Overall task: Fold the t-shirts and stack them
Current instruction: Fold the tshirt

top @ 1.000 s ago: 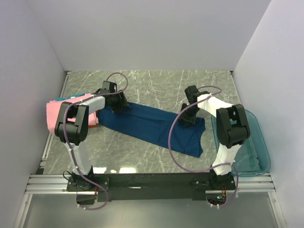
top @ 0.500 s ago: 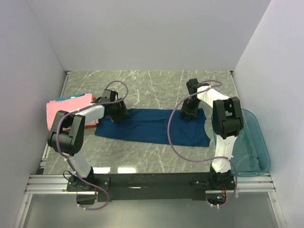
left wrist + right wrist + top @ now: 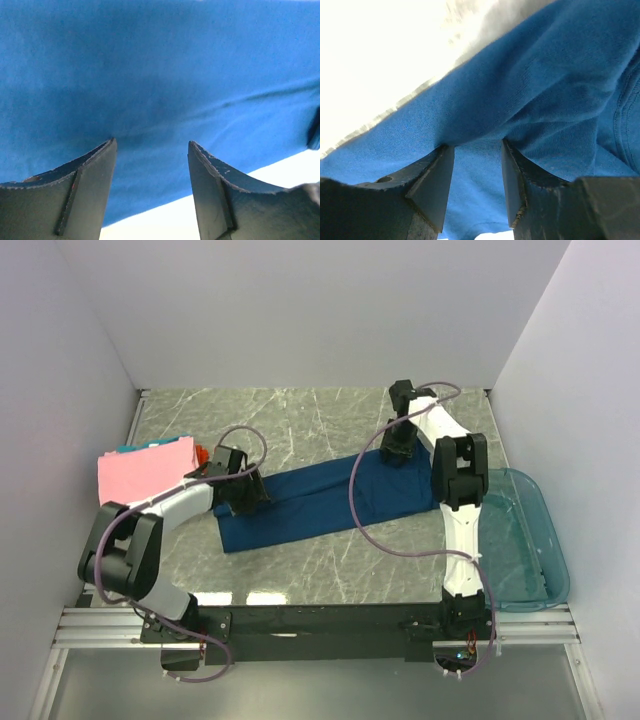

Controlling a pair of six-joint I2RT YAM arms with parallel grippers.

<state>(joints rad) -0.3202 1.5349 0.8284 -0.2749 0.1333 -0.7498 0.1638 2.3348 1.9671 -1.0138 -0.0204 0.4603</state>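
Observation:
The dark navy-blue t-shirt [image 3: 320, 498] lies folded in a long band across the table, from lower left to upper right. My left gripper [image 3: 243, 498] is at its left end. In the left wrist view the fingers stand apart [image 3: 150, 145], with the navy cloth [image 3: 150, 70] beyond the tips and across most of the gap between them. My right gripper [image 3: 398, 452] is at the shirt's far right end. In the right wrist view [image 3: 477, 145] navy cloth [image 3: 545, 70] bunches over the tips and fills the gap. A pink t-shirt [image 3: 145, 472] tops a stack at the left, with teal [image 3: 125, 448] and orange [image 3: 203, 453] edges showing.
A translucent teal plastic tub [image 3: 540, 560] stands at the right edge of the table. White walls close in the left, back and right sides. The arm bases sit on a black rail [image 3: 320, 620] along the near edge.
The navy shirt has turned: my left gripper pulled its left end toward the near side, and my right gripper carried the right end toward the back. The shirt now slants the other way.

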